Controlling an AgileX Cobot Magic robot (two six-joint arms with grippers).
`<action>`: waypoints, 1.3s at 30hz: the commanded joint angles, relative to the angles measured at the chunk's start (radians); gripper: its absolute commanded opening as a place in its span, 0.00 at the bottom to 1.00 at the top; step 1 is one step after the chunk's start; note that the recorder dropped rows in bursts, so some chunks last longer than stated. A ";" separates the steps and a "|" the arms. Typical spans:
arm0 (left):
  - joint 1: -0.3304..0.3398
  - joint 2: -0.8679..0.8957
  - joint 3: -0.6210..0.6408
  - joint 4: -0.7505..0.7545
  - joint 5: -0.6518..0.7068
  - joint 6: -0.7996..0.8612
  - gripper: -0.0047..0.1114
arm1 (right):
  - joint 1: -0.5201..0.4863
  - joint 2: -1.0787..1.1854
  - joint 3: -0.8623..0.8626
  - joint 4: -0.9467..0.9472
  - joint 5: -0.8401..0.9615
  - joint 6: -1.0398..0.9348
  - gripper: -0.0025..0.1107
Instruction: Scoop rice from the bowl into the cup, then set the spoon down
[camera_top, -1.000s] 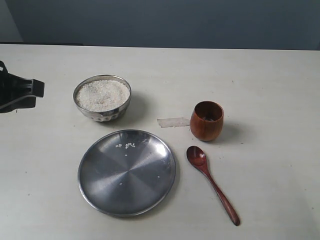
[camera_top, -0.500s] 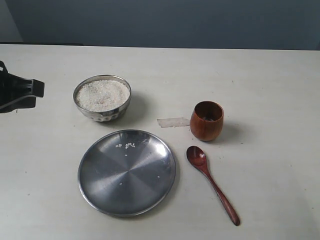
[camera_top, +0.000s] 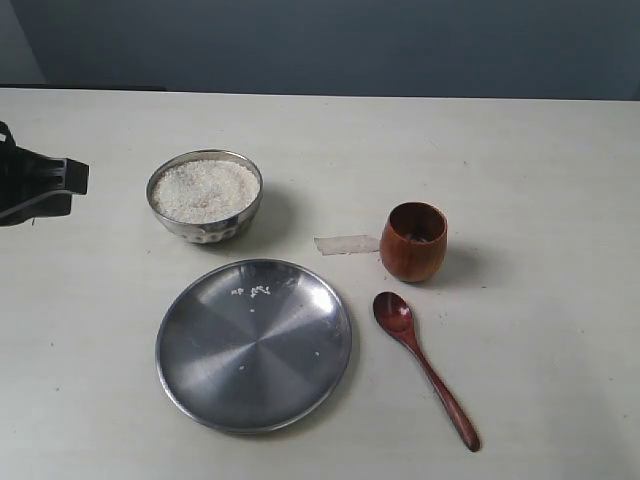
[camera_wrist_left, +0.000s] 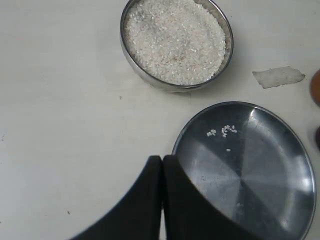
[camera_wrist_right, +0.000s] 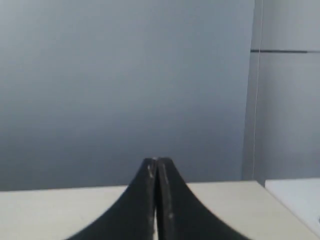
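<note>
The steel bowl (camera_top: 205, 196) (camera_wrist_left: 176, 44) stands at the table's left middle, heaped with white rice (camera_top: 205, 189) (camera_wrist_left: 174, 37). The wooden cup (camera_top: 413, 241) stands upright to the right, dark inside. Just in front of it the wooden spoon (camera_top: 424, 366) lies flat on the table, oval end toward the cup, handle running to the front right. My left gripper (camera_wrist_left: 162, 159) is shut on nothing, hovering over the table to the left of the bowl, clear of the plate. My right gripper (camera_wrist_right: 157, 161) is shut, empty, facing the grey wall; it is out of the exterior view.
A wide flat steel plate (camera_top: 254, 344) (camera_wrist_left: 260, 170) with a few stray grains lies in front of the bowl. A strip of tape (camera_top: 346, 244) (camera_wrist_left: 278, 76) sits left of the cup. Part of the left arm (camera_top: 38, 183) shows at the left edge.
</note>
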 joint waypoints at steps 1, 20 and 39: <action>-0.003 0.000 -0.006 -0.001 -0.011 0.003 0.04 | -0.004 -0.005 0.002 0.021 -0.105 0.000 0.02; -0.003 0.000 -0.006 -0.001 -0.011 0.003 0.04 | -0.004 -0.005 0.002 0.262 -0.483 0.400 0.02; -0.003 0.000 -0.006 -0.001 -0.011 0.003 0.04 | 0.099 0.198 -0.381 -0.581 -0.050 0.861 0.02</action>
